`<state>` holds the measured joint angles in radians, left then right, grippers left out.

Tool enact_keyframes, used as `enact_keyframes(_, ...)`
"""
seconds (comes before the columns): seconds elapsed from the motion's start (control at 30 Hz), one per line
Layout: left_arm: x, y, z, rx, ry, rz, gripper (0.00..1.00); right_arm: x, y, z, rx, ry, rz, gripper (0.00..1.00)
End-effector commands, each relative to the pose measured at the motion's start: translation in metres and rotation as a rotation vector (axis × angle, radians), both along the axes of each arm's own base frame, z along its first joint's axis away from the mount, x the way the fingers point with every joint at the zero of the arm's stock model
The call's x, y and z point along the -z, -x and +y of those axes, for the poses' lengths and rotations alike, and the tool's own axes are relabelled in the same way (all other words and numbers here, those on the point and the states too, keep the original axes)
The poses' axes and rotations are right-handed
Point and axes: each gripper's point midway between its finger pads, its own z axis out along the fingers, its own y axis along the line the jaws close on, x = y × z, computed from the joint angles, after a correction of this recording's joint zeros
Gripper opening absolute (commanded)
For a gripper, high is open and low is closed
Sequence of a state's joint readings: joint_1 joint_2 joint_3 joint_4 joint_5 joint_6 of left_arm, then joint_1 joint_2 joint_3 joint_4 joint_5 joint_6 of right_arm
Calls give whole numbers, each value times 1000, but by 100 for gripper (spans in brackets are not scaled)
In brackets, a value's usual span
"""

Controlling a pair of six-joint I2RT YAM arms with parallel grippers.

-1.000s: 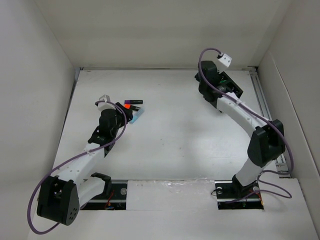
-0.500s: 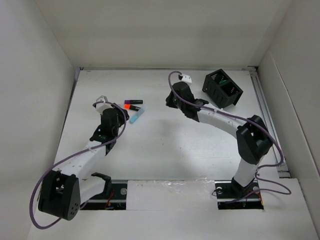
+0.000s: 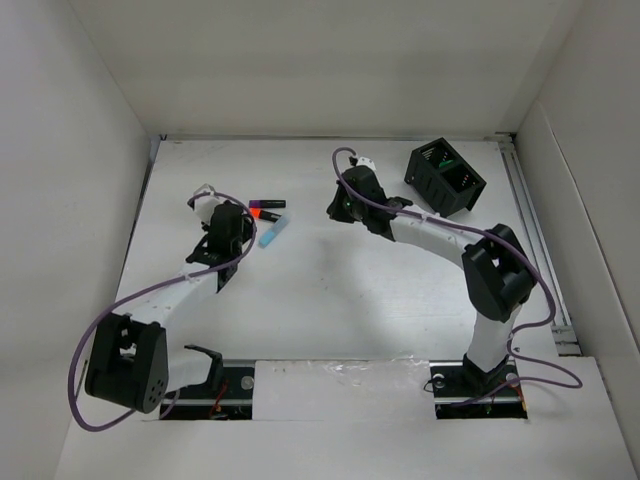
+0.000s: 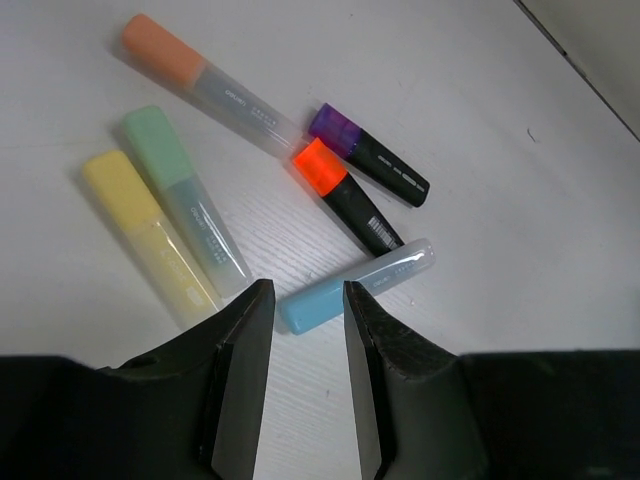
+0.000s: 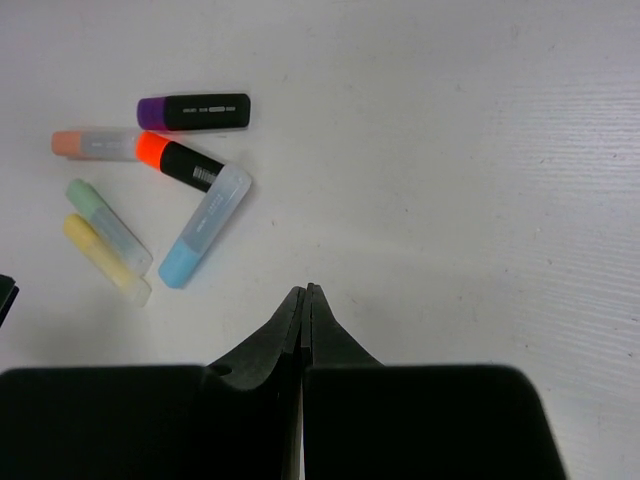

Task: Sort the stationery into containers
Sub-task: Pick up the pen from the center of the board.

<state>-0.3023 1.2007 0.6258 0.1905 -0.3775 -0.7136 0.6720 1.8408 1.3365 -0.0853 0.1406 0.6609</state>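
The stationery lies in a loose cluster on the white table. It comprises a purple-capped black marker (image 4: 370, 155), an orange-capped black marker (image 4: 345, 195), a light blue highlighter (image 4: 355, 285), and pale orange (image 4: 165, 50), green (image 4: 160, 150) and yellow (image 4: 120, 185) ones. My left gripper (image 4: 305, 300) hovers just short of the light blue one's end, its jaws a narrow gap apart with nothing between them. The right gripper (image 5: 305, 290) is shut and empty, to the right of the cluster. The black two-compartment container (image 3: 444, 178) stands at the back right, apart from both grippers.
White walls close in the table on the left, back and right. A metal rail (image 3: 530, 220) runs along the right edge. The right arm (image 3: 430, 228) stretches across the table between the container and the markers.
The right arm has swung from over the container to the middle of the table, toward the markers. The left jaws have narrowed and drawn back off the light blue highlighter.
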Motion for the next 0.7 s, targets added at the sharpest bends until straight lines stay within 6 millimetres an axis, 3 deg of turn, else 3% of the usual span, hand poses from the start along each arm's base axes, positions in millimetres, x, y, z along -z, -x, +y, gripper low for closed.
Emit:
enact_keyframes(0.0,-11,-8,4,-50,-6,-13,30,-43,-4,4,-24,-55,-57,0)
enact_keyframes(0.17,-11,-14,2,-50,-8,-8,30,-52,6,7,-53,-72,-58,0)
enact_keyframes(0.23,-17,-19,1,-50,-4,-20,30,-39,8,0,-37,-33,-44,0)
enact_keyframes(0.27,-10,-19,1,-50,-11,0,30,-39,8,0,-37,-33,-44,0)
enact_keyframes(0.33,-17,-27,-2,-50,-8,-7,30,-35,8,-3,-28,-22,-40,0)
enact_keyframes(0.5,2,-33,-2,-57,-36,57,30,-29,8,-2,-69,-38,-12,11)
enact_keyframes(0.67,8,-49,-12,-60,-47,73,31,-24,4,-7,-66,-41,1,19)
